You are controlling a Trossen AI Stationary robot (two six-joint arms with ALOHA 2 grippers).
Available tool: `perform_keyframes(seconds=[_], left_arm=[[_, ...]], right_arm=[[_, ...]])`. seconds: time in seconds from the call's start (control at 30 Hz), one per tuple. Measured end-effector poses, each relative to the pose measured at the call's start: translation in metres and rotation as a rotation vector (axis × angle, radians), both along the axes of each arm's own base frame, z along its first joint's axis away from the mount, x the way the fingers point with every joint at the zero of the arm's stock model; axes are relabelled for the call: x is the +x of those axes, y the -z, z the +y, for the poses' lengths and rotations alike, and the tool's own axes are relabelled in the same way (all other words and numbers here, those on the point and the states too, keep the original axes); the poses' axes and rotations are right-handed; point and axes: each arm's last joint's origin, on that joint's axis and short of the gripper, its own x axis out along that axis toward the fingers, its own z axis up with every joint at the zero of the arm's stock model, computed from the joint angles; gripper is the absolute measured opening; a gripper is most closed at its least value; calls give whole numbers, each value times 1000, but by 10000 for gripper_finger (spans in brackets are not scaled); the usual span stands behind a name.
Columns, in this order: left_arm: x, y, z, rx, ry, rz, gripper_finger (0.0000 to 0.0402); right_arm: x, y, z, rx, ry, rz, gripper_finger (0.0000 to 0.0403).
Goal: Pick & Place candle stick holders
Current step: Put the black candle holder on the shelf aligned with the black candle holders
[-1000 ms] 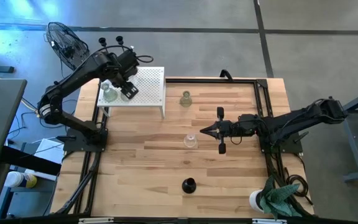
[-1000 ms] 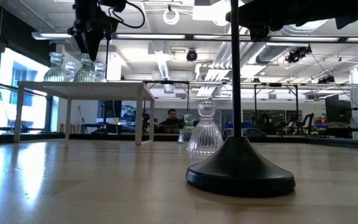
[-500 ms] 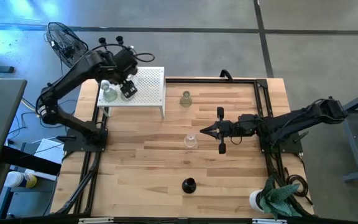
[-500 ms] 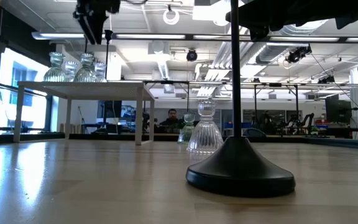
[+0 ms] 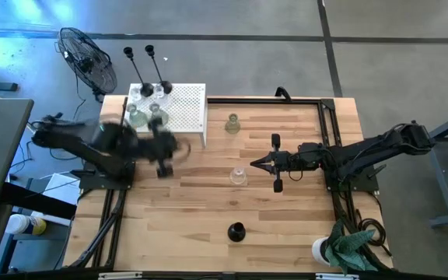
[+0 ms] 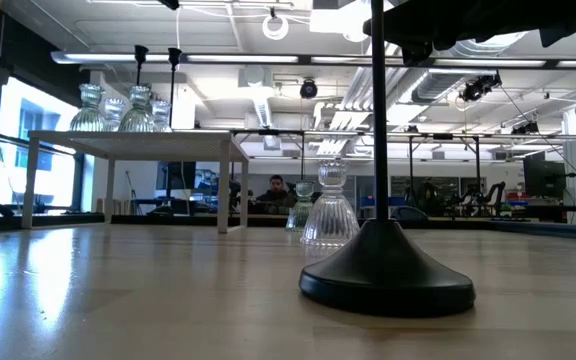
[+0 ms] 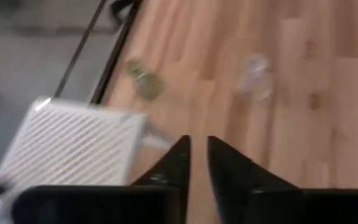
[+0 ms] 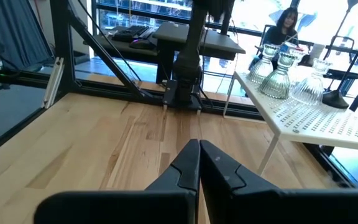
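Now | left gripper blurred over the counter beside the white shelf, jaws nearly together, empty | right gripper parked, jaws together | next glass holder mid-counter, another near the shelf, black holder nearer the front edge | I'd spread wide and descend square over the knob.

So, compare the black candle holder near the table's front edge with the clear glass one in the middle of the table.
The black candle holder is opaque, with a smooth dome base and a thin stem; the clear glass candle holder is transparent, squat and ribbed. In the low view the black one stands nearer and rises higher. Both stand upright on the wooden table, untouched.
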Motion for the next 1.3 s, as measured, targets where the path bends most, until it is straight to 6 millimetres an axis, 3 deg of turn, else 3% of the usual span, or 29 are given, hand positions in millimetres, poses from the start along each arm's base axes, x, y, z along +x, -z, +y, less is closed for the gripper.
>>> perform_keyframes(seconds=[0.13, 0.23, 0.37, 0.47, 0.63, 0.83, 1.13, 1.3], left_arm=[[12, 46, -37, -6, 155, -37, 6], [22, 85, -59, -23, 211, -101, 9], [19, 142, -82, -43, 332, -283, 2], [7, 177, -86, -81, 402, -446, 3], [-15, 209, -71, -137, 385, -637, 1], [-30, 229, -57, -134, 326, -663, 1], [-30, 230, -56, -143, 320, -661, 1], [-30, 230, -56, -144, 319, -660, 1]], right_arm=[[0, 0, 0, 4, 1, 1, 2], [0, 0, 1, 0, -3, 0, 1], [-2, 4, 11, -36, 41, 35, 1], [-6, 10, 23, -54, 85, 95, 1], [-15, 20, 42, 34, 70, 191, 2], [-22, 30, 71, 158, 56, 234, 36], [-19, 63, 129, 262, -93, 225, 183], [-5, 87, 144, 238, -127, 166, 237]])
